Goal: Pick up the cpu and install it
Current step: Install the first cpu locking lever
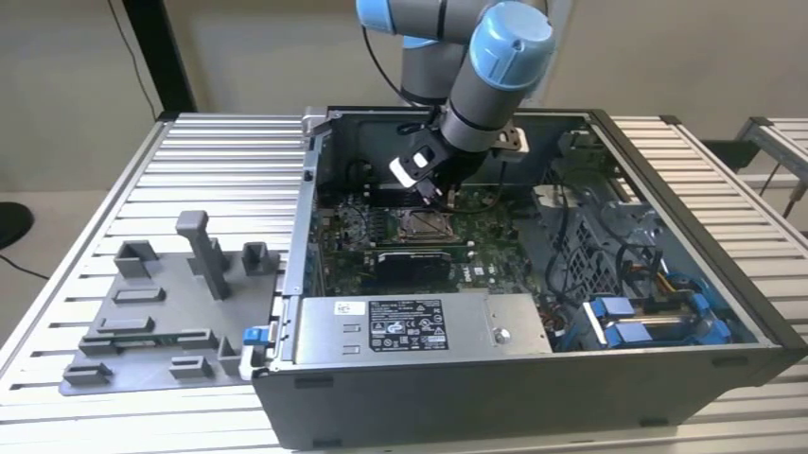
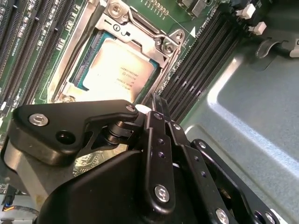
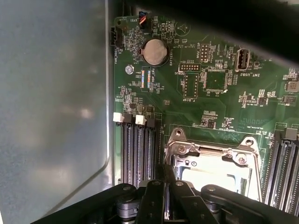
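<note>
One ribbed metal counter (image 1: 215,161) carries everything. On it stands one open computer case (image 1: 505,397), and one grey fixture (image 1: 165,326) lies beside the case on the exterior view's left. The fixture has a single tall post among lower blocks too crowded to count with certainty.

One arm (image 1: 499,66), grey with blue joint caps, reaches down into the case from above. Inside the case, one grey power supply box (image 1: 417,326) sits against the near wall. One green motherboard (image 3: 210,102) covers the floor behind it.

The board has one processor socket (image 2: 135,23) with a silvery metal frame. The frame is flanked by two banks of long dark memory slots (image 3: 135,149), one bank on each side. The bank that the first wrist view shows fully has four slots.

The one cpu (image 2: 119,70), pale on top, lies flat inside the socket within the frame. It can also be seen past the black linkages in the first wrist view (image 3: 208,176).

The one tool (image 2: 155,100) hangs just above the socket's edge. Its two black fingers are drawn together with nothing between them, and it is apart from the chip. In the exterior view the tool (image 1: 438,194) is over the middle of the board.

One round silver coin battery (image 3: 155,51) sits on the board, well apart from the socket.
</note>
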Controlling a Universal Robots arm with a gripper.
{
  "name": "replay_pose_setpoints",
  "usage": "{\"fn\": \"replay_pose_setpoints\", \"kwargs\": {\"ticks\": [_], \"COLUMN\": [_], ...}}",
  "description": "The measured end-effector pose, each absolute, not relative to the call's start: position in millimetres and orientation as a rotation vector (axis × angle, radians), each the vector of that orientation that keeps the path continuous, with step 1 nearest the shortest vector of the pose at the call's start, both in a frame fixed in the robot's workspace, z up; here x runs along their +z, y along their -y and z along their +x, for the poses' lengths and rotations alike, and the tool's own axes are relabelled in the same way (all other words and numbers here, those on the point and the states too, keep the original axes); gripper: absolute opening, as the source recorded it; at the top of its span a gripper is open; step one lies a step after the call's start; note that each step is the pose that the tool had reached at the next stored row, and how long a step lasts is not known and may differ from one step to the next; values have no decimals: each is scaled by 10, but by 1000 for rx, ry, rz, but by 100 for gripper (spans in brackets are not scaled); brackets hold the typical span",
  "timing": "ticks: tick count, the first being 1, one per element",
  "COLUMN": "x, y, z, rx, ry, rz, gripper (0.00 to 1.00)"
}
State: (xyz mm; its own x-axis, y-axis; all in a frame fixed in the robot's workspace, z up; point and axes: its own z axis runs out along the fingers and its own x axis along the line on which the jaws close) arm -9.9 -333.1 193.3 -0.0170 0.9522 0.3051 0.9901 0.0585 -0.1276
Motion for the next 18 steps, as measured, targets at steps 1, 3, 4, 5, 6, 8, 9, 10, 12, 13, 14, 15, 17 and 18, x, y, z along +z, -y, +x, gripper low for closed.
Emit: {"fn": "replay_pose_setpoints", "kwargs": {"ticks": [1, 3, 4, 5, 6, 8, 9, 10, 12, 13, 14, 15, 17, 18], "x": [1931, 1930, 1929, 1927, 1926, 1921, 1919, 1919, 1920, 1927, 1944, 1976, 2064, 2096], "y": [3332, 3332, 3331, 3331, 3331, 3332, 3332, 3332, 3331, 3329, 3328, 3329, 3330, 3331], "z": [-91, -75, -69, -64, -59, -50, -45, -42, -41, -40, -39, -41, -42, -42], "rx": [-173, -171, -171, -170, -168, -166, -165, -164, -163, -162, -159, -156, -155, -155], "ry": [2033, 2033, 2032, 2031, 2030, 2028, 2027, 2027, 2026, 2024, 2022, 2021, 2020, 2020], "rz": [-1957, -1956, -1956, -1956, -1955, -1955, -1955, -1955, -1955, -1953, -1952, -1952, -1952, -1952], "gripper": [0, 0, 0, 0, 0, 0, 0, 0, 0, 0, 0, 0, 0, 0]}}
